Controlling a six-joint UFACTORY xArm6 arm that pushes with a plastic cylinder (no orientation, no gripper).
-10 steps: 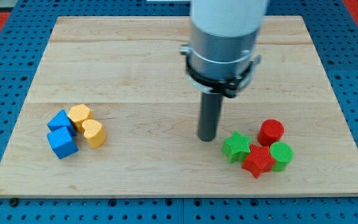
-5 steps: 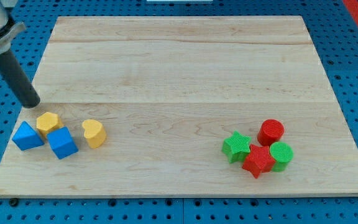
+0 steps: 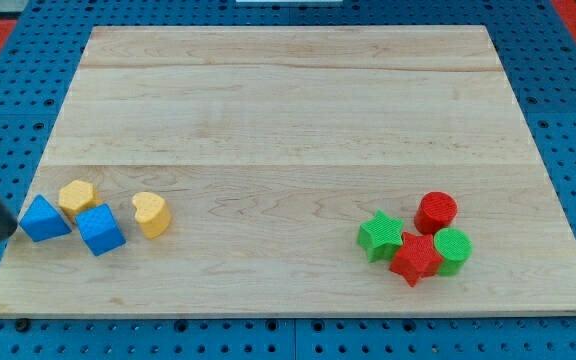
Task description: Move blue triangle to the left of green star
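The blue triangle (image 3: 43, 218) lies near the board's left edge, low in the view. My tip (image 3: 3, 235) is just left of it, off the board's edge, close to the triangle; contact cannot be told. The green star (image 3: 380, 235) lies far to the right, in a cluster with red and green blocks. A blue cube (image 3: 100, 229) sits right of the triangle, touching or nearly touching it.
A yellow hexagon-like block (image 3: 77, 196) sits above the blue cube and a yellow heart (image 3: 151, 213) to its right. A red cylinder (image 3: 436, 211), a red star (image 3: 415, 258) and a green cylinder (image 3: 453, 250) crowd the green star's right side.
My rod swung from beside the green star to the far left, then down beside the blue triangle. The triangle and yellow hexagon shifted left early on.
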